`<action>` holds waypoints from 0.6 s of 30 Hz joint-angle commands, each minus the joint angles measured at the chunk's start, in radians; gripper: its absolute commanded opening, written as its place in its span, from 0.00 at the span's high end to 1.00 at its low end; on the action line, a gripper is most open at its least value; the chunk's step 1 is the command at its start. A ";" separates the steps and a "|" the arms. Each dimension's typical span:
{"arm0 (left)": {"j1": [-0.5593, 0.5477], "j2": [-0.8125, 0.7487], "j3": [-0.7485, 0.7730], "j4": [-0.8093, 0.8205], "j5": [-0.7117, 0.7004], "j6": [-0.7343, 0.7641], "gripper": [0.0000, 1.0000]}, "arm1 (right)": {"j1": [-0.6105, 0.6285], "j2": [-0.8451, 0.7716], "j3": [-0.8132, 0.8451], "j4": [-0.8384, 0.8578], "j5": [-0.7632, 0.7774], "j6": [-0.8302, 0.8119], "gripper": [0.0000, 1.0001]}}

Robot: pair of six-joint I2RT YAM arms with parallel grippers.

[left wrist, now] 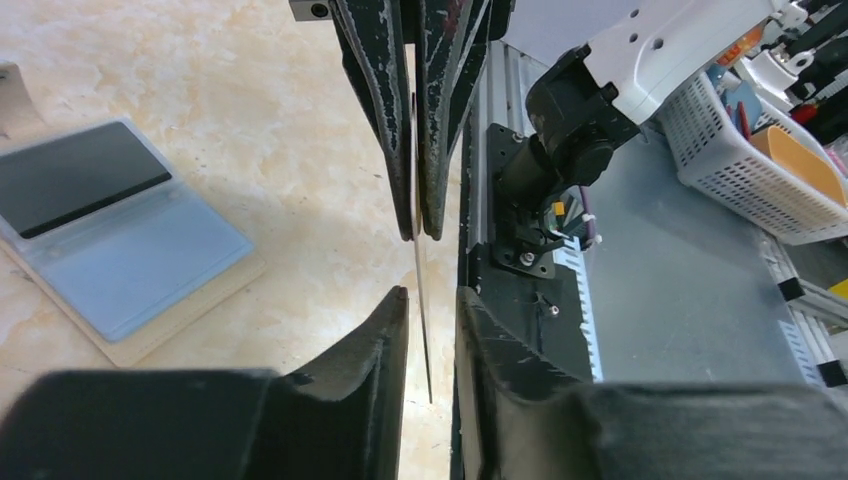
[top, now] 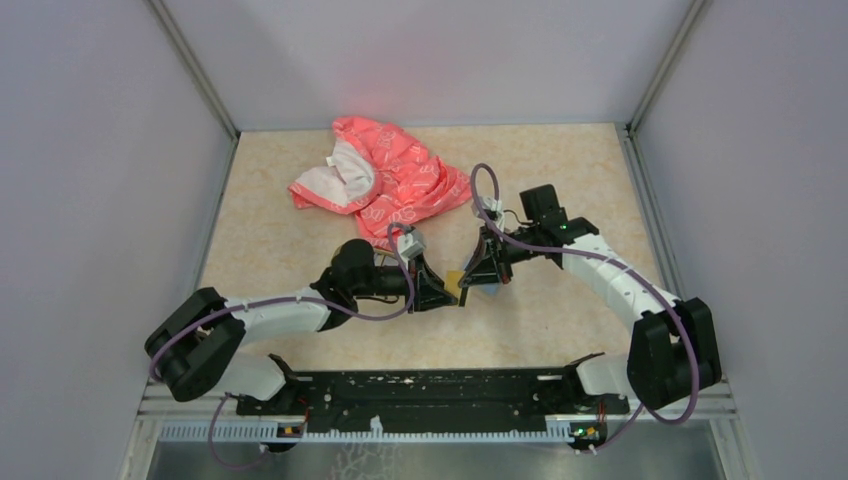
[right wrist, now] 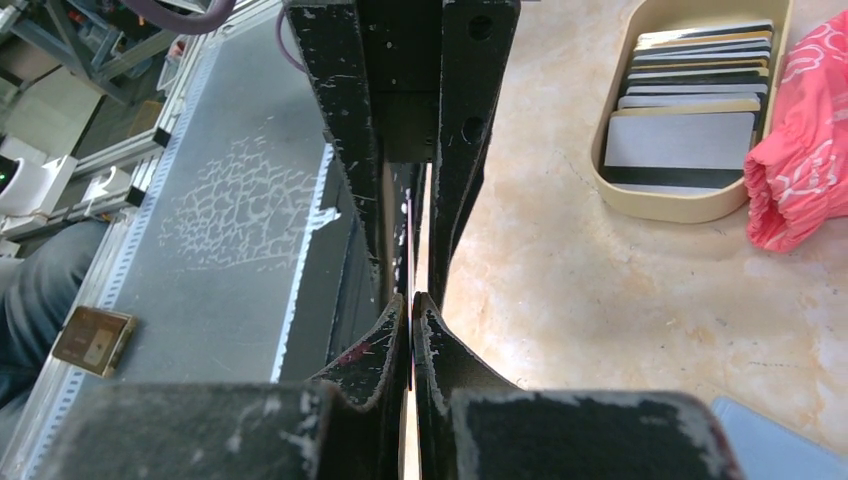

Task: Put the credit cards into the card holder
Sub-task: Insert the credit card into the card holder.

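My two grippers meet tip to tip over the middle of the table. My right gripper [right wrist: 412, 300] [top: 472, 276] is shut on a thin credit card [left wrist: 420, 270], which shows edge-on and as a golden-tan corner in the top view [top: 455, 283]. My left gripper [left wrist: 432, 295] [top: 447, 290] is open, its jaws standing either side of that card with a gap on each side. The card holder [left wrist: 110, 230] lies open on the table beside the grippers, blue-grey lining up, with a dark card in one pocket. Several more credit cards [right wrist: 690, 110] lie stacked in an oval dish.
The oval gold-rimmed dish [right wrist: 612, 190] sits on the table next to the pink-red patterned cloth [top: 385, 180] [right wrist: 805, 150]. A grey metal bench and the arms' black base rail [top: 430, 395] run along the near edge. A white basket [left wrist: 740, 150] stands off the table.
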State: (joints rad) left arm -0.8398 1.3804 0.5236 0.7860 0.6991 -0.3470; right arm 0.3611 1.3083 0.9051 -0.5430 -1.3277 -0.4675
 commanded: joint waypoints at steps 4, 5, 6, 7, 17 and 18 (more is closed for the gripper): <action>-0.004 -0.062 -0.091 0.100 -0.175 -0.056 0.42 | -0.083 -0.050 0.069 0.028 0.083 0.012 1.00; -0.004 -0.089 -0.125 0.102 -0.233 -0.063 0.39 | -0.104 -0.059 0.073 0.033 0.127 0.017 1.00; -0.004 -0.116 -0.154 0.091 -0.302 -0.075 0.38 | -0.125 -0.074 0.071 0.052 0.185 0.034 1.00; -0.004 -0.138 -0.178 0.061 -0.357 -0.098 0.38 | -0.144 -0.091 0.063 0.082 0.245 0.061 1.00; -0.105 -0.032 0.033 -0.387 -0.741 -0.187 0.38 | -0.216 -0.160 0.031 0.165 0.890 0.006 1.00; -0.108 0.006 0.076 -0.426 -0.762 -0.182 0.38 | -0.220 -0.146 0.035 0.159 0.912 -0.004 1.00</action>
State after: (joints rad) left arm -0.9203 1.2896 0.4564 0.5758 0.1402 -0.5098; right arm 0.1658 1.1526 0.9184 -0.4229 -0.6575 -0.4313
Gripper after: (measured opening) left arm 0.619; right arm 0.007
